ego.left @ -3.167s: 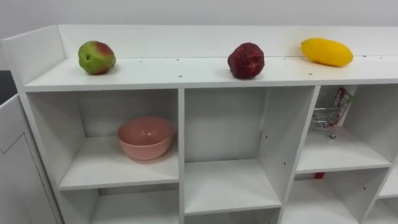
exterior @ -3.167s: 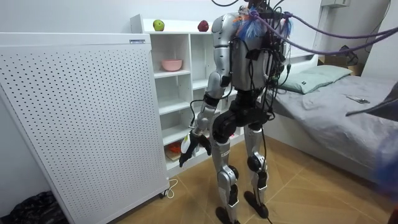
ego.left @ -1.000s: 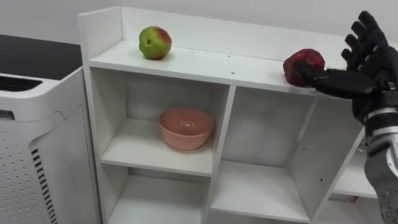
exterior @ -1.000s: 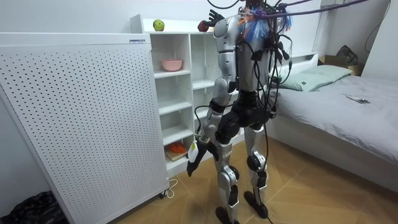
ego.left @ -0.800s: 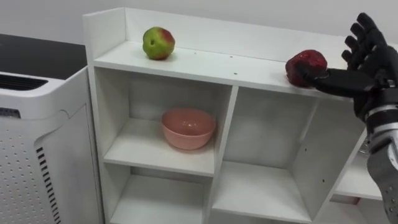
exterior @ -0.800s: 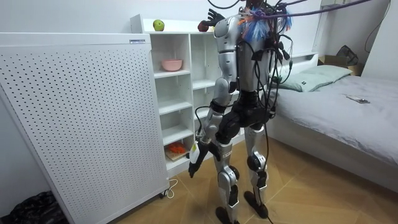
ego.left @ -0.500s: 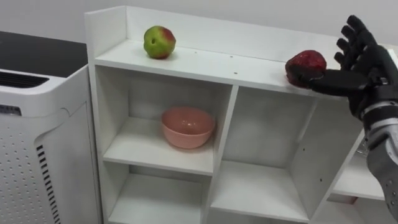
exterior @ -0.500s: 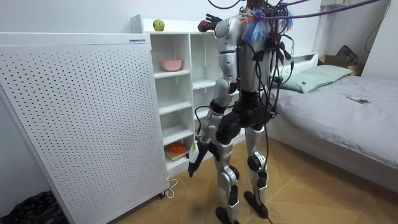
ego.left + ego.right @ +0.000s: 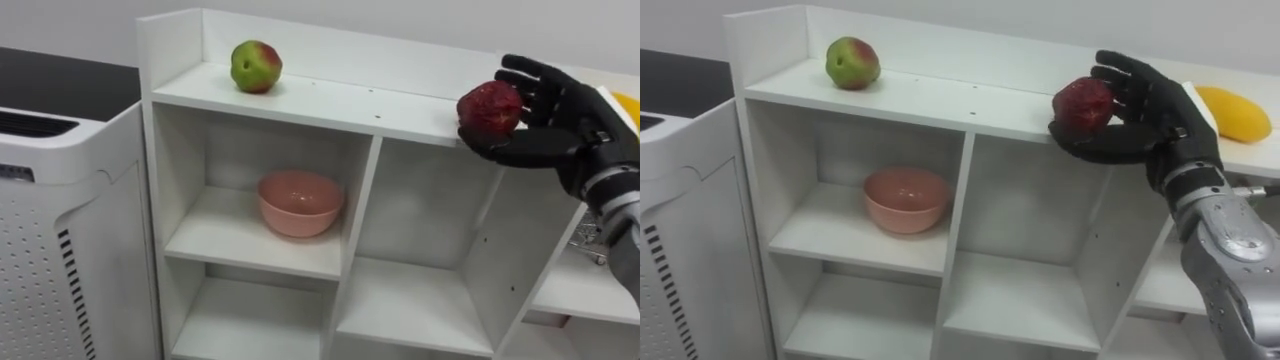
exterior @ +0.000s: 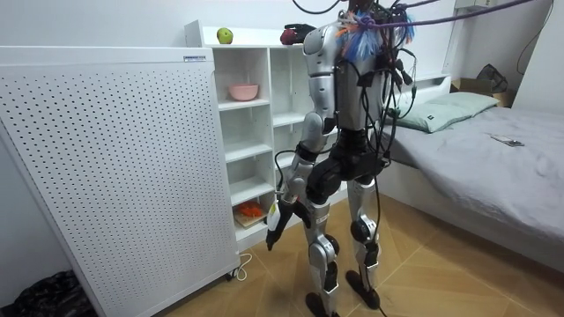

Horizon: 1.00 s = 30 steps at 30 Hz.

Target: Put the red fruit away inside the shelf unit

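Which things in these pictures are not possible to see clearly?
Yellow fruit: one end hidden behind the right hand, right eye view.
Red fruit: underside covered by that hand; contact with the shelf top unclear.
Orange item, low shelf: too small, room view.

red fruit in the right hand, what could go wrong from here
1. The right hand curls round the red fruit at the top shelf's front edge; if the hold slips, the fruit could drop to the floor.
2. The yellow fruit lies close behind the hand; a backward swing might knock it.
3. If the fruit is moved down towards the pink bowl, the hand could bump the shelf edge.
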{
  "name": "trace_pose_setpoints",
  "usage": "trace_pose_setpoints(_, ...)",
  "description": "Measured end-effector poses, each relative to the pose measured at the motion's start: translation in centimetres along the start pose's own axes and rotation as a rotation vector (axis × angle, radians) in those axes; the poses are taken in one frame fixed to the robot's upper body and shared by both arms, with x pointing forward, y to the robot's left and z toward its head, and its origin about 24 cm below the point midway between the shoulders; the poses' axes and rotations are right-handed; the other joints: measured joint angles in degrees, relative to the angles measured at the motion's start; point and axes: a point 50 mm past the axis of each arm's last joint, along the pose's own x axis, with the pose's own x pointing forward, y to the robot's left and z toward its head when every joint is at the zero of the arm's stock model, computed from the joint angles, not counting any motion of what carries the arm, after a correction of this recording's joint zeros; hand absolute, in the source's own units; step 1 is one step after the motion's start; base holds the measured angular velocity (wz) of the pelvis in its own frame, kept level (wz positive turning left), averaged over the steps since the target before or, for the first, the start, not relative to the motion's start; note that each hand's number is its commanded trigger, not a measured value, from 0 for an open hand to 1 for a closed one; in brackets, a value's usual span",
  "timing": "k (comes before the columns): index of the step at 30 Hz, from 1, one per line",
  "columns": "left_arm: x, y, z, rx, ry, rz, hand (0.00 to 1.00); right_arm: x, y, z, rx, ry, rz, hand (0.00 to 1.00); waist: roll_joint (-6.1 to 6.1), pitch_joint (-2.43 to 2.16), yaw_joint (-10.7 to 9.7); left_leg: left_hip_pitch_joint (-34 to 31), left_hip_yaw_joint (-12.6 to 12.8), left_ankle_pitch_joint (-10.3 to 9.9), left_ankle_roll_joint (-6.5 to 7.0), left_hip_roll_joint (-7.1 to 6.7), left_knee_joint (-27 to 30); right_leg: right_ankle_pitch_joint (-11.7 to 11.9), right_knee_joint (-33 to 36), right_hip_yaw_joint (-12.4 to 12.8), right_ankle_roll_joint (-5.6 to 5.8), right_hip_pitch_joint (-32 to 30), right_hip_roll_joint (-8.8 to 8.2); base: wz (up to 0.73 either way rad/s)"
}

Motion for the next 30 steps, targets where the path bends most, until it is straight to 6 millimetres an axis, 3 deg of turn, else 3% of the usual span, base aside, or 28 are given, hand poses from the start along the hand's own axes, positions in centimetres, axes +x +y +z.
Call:
trace_pose_setpoints(9,0.1,0.7,-0.4,0.010,0.008,0.016,0.00,0.0,0.1,-0.2,-0.006,0.005,0.011,1.00,-1.18,0.03,0.5,0.1,0.0,0.0,-0.03,-0.01,0.0,0.0,0.0,0.0,0.00,0.1,0.00,0.00)
trace_pose_setpoints(16,0.1,0.7,-0.5,0.012,0.012,0.016,0.00,0.0,0.1,0.0,0.000,-0.014,0.009,1.00,-0.95,0.20,1.3,0.4,0.0,0.0,-0.03,0.00,0.0,0.0,-0.1,0.0,0.00,0.4,-0.01,0.00)
trace_pose_setpoints(19,0.1,0.6,-0.4,0.024,0.006,0.013,0.00,0.0,0.5,0.6,0.014,-0.037,0.034,1.00,-0.47,0.48,1.2,0.1,0.1,0.0,-0.04,0.03,-0.1,0.0,0.0,0.1,-0.01,0.1,0.01,-0.05)
trace_pose_setpoints(24,0.2,0.8,0.2,0.034,-0.017,0.018,0.00,-1.4,3.6,2.0,0.021,-0.124,0.179,1.00,1.32,0.11,1.3,-0.3,1.0,0.0,-0.04,0.12,-0.1,0.1,0.0,0.4,-0.14,-0.5,-0.03,-0.06)
trace_pose_setpoints(30,0.2,0.8,0.4,0.033,-0.023,0.020,0.00,-4.2,7.2,1.4,0.087,-0.132,0.364,1.00,2.22,-0.06,1.5,0.5,2.0,0.0,-0.04,0.19,-0.4,0.1,0.0,1.5,-0.14,-0.4,-0.02,-0.08)
